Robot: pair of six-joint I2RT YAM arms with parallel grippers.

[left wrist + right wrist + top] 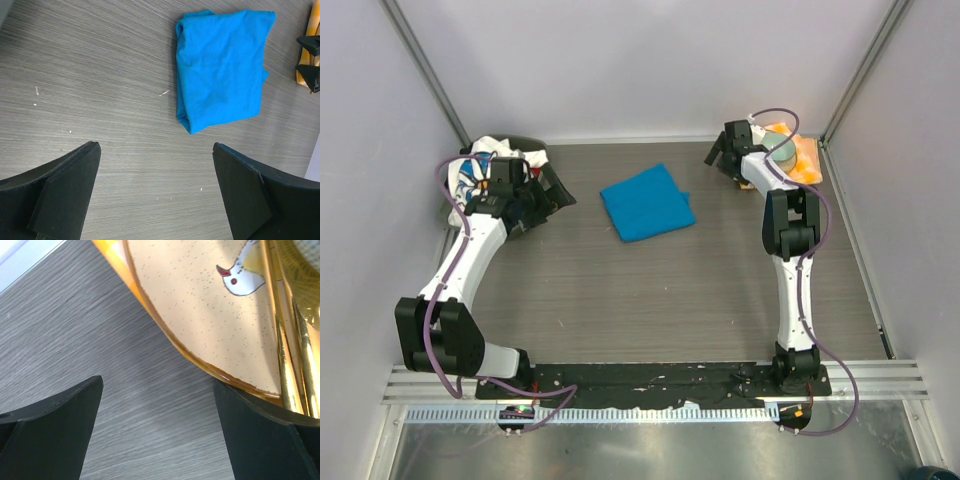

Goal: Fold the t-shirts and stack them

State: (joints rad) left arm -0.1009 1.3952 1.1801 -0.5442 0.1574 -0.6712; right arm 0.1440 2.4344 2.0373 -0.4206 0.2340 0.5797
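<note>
A bright blue t-shirt (pixel 647 203) lies folded into a rough square on the middle of the table, also seen in the left wrist view (pixel 222 67). A white t-shirt (pixel 480 160) with a blue print is crumpled in the far left corner. My left gripper (pixel 545 195) hovers just in front of the white heap, pointing toward the blue shirt, and its jaws stand open (pixel 156 165) over bare table. My right gripper (pixel 717 156) is at the far right, open (pixel 157 405), with nothing between its fingers.
A cream plate (pixel 210 305) with an amber rim and a small bird print sits right beside my right gripper's finger, on an orange cloth (pixel 807 160) in the far right corner. Grey walls close in the table on three sides.
</note>
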